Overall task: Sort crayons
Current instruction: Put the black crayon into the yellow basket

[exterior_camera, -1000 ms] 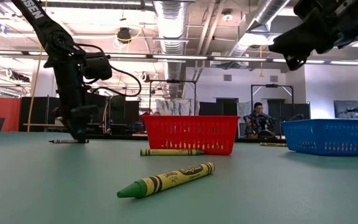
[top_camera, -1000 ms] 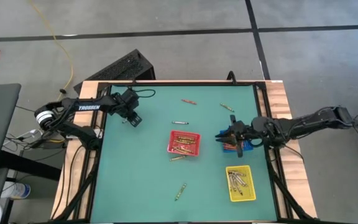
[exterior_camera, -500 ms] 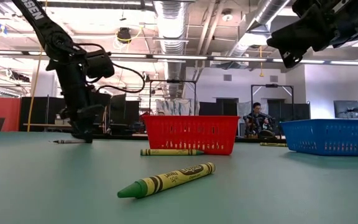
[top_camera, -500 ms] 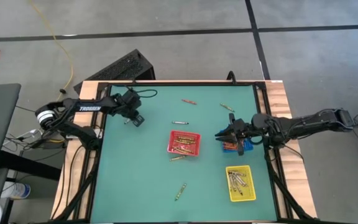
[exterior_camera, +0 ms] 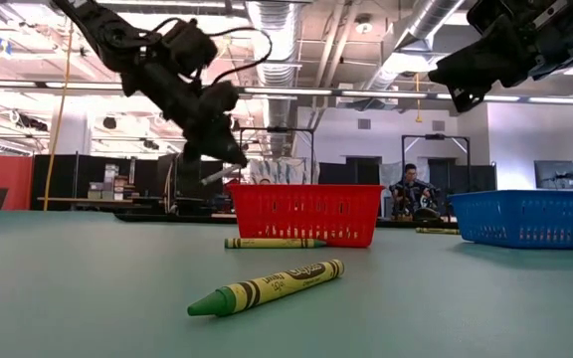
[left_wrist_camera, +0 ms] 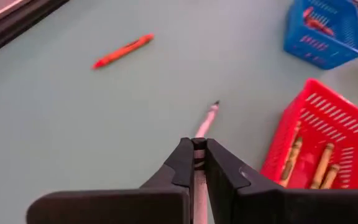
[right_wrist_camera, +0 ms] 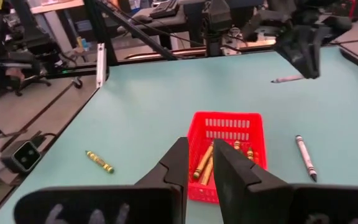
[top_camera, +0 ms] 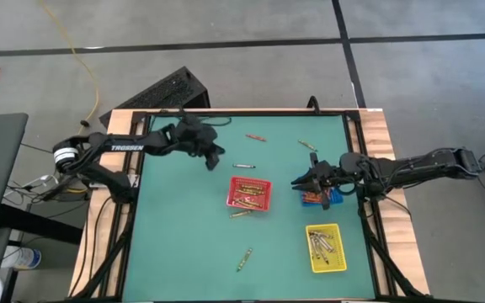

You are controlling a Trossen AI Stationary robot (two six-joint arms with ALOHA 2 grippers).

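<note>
A grey crayon (left_wrist_camera: 199, 167) is being pinched in the left pincer (top_camera: 213, 156), lifted above the green worktop (top_camera: 183, 236), near the red tray (top_camera: 250, 193). The right pincer (top_camera: 297, 183) is hanging beside the blue tray (exterior_camera: 530, 218), its fingers slightly spread, holding nothing.

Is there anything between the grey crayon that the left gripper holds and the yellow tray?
Yes. The red tray lies on the straight line from the left gripper, shut on the grey crayon, to the yellow tray. The crayon hangs above the table, so it can probably pass over that tray.
</note>
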